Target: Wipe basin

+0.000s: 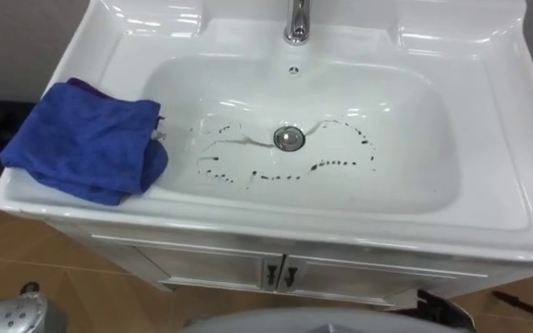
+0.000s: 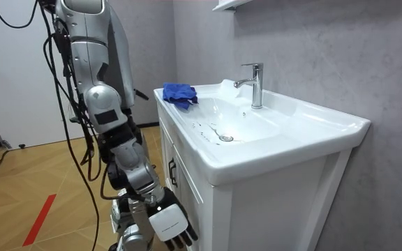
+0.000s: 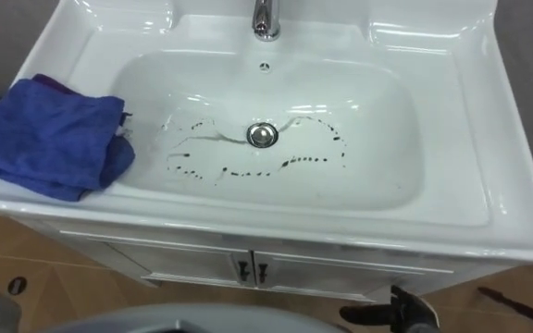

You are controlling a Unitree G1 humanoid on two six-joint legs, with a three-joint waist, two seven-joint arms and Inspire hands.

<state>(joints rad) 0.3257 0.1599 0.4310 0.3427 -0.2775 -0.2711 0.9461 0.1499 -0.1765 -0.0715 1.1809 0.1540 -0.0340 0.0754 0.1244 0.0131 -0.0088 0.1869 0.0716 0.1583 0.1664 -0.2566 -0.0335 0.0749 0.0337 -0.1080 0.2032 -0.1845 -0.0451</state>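
The white basin (image 1: 489,120) has dark dotted and streaked marks (image 1: 290,171) around its metal drain (image 1: 289,138). A crumpled blue cloth (image 1: 86,139) lies on the rim at my left, overhanging the bowl a little; in the room view the cloth (image 2: 180,93) sits at the far end of the basin (image 2: 313,122). I stand facing the basin with my right arm hanging low. My right hand (image 2: 167,222) hangs by the cabinet front, fingers relaxed and holding nothing. A grey metal end of my left arm (image 1: 9,314) shows at the lower left corner.
A chrome tap (image 1: 296,20) stands at the back centre of the rim. Below the basin, the white cabinet has two doors with small dark handles (image 1: 280,275). Wooden floor lies around it, with a grey wall behind.
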